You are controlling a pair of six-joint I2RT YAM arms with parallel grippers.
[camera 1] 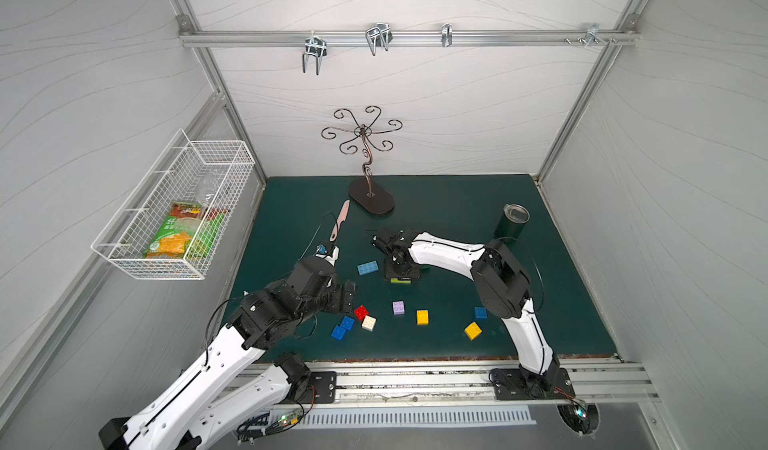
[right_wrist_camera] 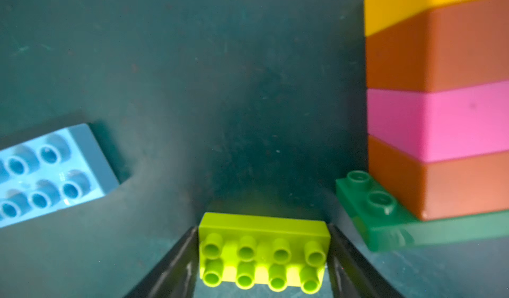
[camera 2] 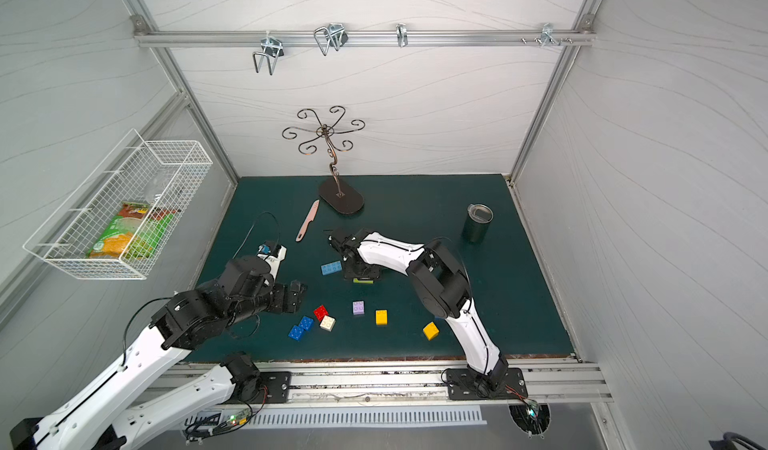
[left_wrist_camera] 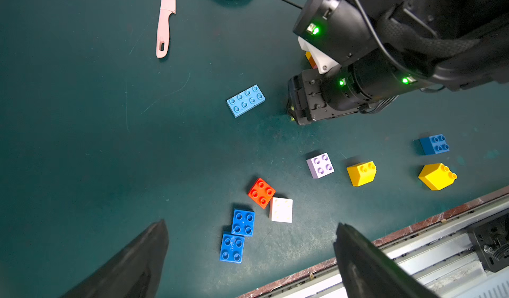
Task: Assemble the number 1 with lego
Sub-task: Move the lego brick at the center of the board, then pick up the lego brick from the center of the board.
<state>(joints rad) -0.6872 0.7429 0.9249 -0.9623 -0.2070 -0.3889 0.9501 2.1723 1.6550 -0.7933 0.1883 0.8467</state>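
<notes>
The white wire basket (camera 1: 232, 157) on the side wall holds a green-and-orange snack packet (camera 1: 178, 236) and, above it, something clear (camera 1: 206, 188) that I cannot make out. On the green table (camera 1: 457, 202) a dark cup (camera 1: 512, 227) stands upright with a lid on, so its contents are hidden.

The right tool (right_wrist_camera: 263, 227) pinches the lime brick (right_wrist_camera: 263, 255) by its short ends. The brick lies on the table just beside a dark-green plate (right_wrist_camera: 366, 200) that carries a stack (right_wrist_camera: 440, 117) of orange, pink, orange and yellow bricks. A light-blue brick (right_wrist_camera: 49, 172) lies nearby. The left tool (left_wrist_camera: 251, 223) hangs spread wide above two blue bricks (left_wrist_camera: 232, 247).
</notes>
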